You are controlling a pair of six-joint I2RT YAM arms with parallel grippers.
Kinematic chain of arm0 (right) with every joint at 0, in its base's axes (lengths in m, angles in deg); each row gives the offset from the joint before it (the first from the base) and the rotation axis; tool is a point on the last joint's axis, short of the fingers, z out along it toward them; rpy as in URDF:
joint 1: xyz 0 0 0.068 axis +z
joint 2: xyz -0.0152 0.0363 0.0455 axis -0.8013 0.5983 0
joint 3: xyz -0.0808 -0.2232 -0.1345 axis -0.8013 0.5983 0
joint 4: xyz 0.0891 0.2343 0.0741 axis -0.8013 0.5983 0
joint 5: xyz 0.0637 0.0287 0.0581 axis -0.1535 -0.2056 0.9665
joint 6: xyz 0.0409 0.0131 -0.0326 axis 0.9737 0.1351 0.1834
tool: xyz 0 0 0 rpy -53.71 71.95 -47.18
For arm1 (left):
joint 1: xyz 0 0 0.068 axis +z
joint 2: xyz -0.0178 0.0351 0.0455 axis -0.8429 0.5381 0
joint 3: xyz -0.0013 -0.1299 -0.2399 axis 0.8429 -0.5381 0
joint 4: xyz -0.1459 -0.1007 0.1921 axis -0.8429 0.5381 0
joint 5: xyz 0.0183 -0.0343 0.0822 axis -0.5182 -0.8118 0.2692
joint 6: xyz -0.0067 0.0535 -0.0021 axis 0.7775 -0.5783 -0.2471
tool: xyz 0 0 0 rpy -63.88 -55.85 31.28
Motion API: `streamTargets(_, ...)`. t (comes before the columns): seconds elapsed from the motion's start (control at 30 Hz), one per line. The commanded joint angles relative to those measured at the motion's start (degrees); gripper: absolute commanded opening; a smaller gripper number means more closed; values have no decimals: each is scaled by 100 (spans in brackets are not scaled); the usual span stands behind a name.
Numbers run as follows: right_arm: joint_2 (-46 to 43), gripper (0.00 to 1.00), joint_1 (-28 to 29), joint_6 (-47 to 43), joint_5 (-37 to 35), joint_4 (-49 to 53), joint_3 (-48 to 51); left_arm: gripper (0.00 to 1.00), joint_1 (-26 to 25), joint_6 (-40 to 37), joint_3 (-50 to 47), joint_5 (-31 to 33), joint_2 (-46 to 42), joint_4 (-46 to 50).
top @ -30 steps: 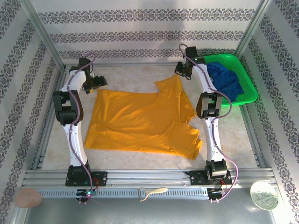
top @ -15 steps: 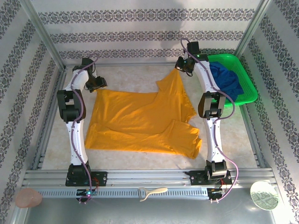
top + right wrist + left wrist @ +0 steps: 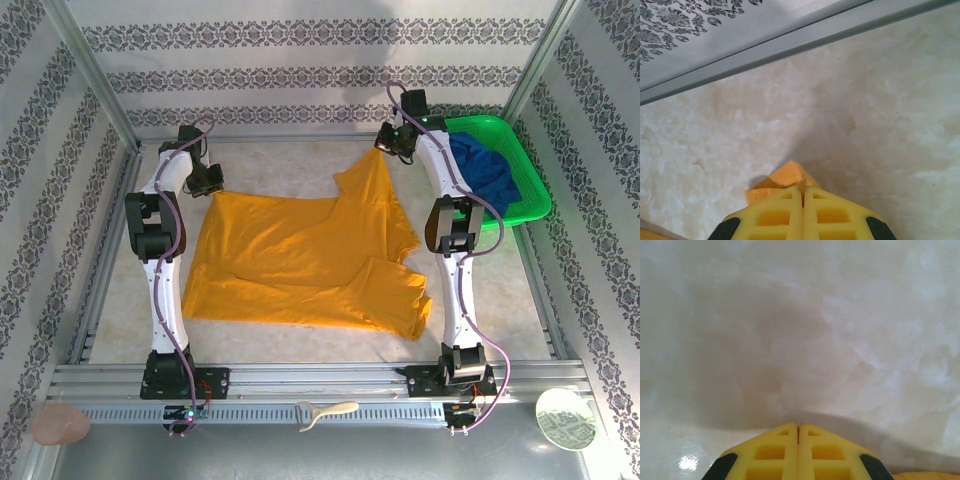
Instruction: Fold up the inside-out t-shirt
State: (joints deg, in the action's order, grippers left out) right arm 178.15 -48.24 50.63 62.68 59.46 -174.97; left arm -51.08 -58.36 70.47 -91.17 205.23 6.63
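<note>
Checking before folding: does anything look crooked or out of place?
The t-shirt lies askew: the right tool pinches one corner, drawn to a point at the far right, and its near-right part is doubled over.

**Left gripper** (image 3: 213,181): positioned at the far-left corner of the inside-out t-shirt (image 3: 290,262). Contact with the cloth cannot be confirmed.

**Right gripper** (image 3: 386,147): positioned at the tip of a pointed flap of the shirt. The flap runs from the shirt body up to the gripper, and cloth and gripper meet.

**Shirt:** the remainder lies spread on the table (image 3: 280,165), nearer than both grippers and between them. One sleeve is folded over on the right gripper's side.

**Just right of the right gripper:** a green basket (image 3: 532,205) holding a dark blue garment (image 3: 487,176).
</note>
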Motion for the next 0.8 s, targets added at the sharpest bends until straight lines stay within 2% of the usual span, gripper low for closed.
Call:
streamTargets(0.0, -668, 0, 26, 52, 181, -111, 222, 0, -32, 115, 63, 26, -428, 9)
streamTargets(0.17, -1450, 0, 34, 135, 317, -483, 1150, 0, -21, 366, -309, -107, -930, -148)
streamTargets(0.3, -2376, 0, 41, 248, 323, -1073, 2431, 0, 4, 553, -868, -45, -1403, -320)
streamTargets(0.6, -4521, 0, 39, 682, 419, -2462, 5506, 0, 271, 1019, -2912, -196, -2711, -1201)
streamTargets(0.77, -5586, 0, 76, 788, 446, -2824, 6845, 0, 552, 1334, -3912, -455, -3329, -1674)
